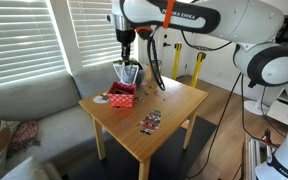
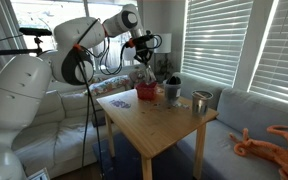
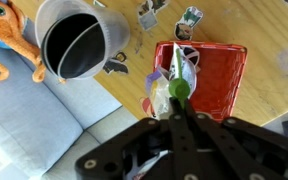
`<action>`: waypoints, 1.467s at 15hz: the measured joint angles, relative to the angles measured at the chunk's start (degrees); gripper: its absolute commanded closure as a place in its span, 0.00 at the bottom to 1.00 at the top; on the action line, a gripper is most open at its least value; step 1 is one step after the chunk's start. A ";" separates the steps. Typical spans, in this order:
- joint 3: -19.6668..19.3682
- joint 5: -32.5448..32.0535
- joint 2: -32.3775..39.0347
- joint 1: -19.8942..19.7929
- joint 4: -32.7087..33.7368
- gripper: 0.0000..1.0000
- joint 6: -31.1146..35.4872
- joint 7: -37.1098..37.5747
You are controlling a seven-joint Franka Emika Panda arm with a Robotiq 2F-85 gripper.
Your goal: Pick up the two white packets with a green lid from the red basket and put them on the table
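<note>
My gripper point(image 3: 176, 103) is shut on one white packet point(image 3: 164, 85) with a green lid, holding it just above the red basket point(image 3: 219, 80). In both exterior views the gripper point(image 1: 127, 62) point(image 2: 144, 60) hangs above the basket point(image 1: 121, 96) point(image 2: 147, 93), which stands at a far corner of the light-wood table point(image 1: 169, 105) point(image 2: 159, 125). The held packet point(image 1: 128, 73) dangles below the fingers. I cannot make out the second packet; part of the basket is hidden behind the held one.
A metal can point(image 3: 79, 45) point(image 2: 201, 101) and a dark cup point(image 2: 172, 88) stand near the basket. A flat multicoloured sticker point(image 1: 150, 122) lies mid-table. Small objects point(image 3: 189, 17) lie beyond the basket. A grey couch point(image 1: 44, 120) and an orange octopus toy point(image 3: 4, 40) border the table.
</note>
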 measured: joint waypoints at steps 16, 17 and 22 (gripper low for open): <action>-5.27 11.10 -12.06 -19.62 -18.27 0.99 -12.71 5.48; -6.02 11.11 -13.60 -20.33 -20.77 0.97 -12.71 7.53; -6.59 12.93 -19.06 -21.73 -28.35 0.99 -12.64 12.91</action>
